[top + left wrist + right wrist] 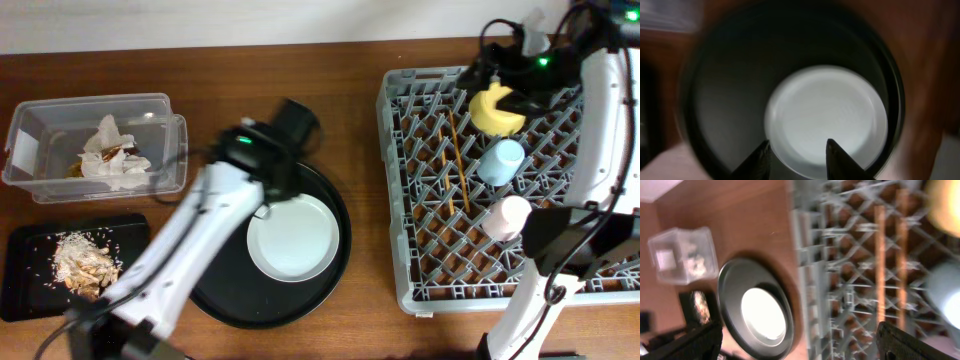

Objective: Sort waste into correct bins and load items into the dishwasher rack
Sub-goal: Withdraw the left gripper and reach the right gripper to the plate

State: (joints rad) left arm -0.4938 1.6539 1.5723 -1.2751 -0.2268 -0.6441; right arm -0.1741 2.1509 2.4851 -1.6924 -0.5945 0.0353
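Note:
The grey-white plate [295, 238] lies on a large round black tray [222, 292]. My left gripper [283, 165] hovers above the tray's far edge, open and empty; its fingers [797, 143] are above the plate's far rim. The grey dishwasher rack [400, 290] holds the yellow bowl [497, 108], light-blue cup [500, 160], pink cup [507, 217] and two chopsticks [458, 160]. My right gripper [500, 72] is over the rack's far side beside the bowl, its fingers [800, 342] wide open and empty. Napkins and wrapper [110, 152] are in the clear tub [20, 125]. Food scraps [85, 262] lie in the shallow black tray [25, 262].
The right wrist view is blurred; it shows the rack [825, 280], chopsticks [880, 255], round tray [730, 295], plate [762, 311] and tub [682, 255]. Bare wooden table lies between tray and rack and along the far edge.

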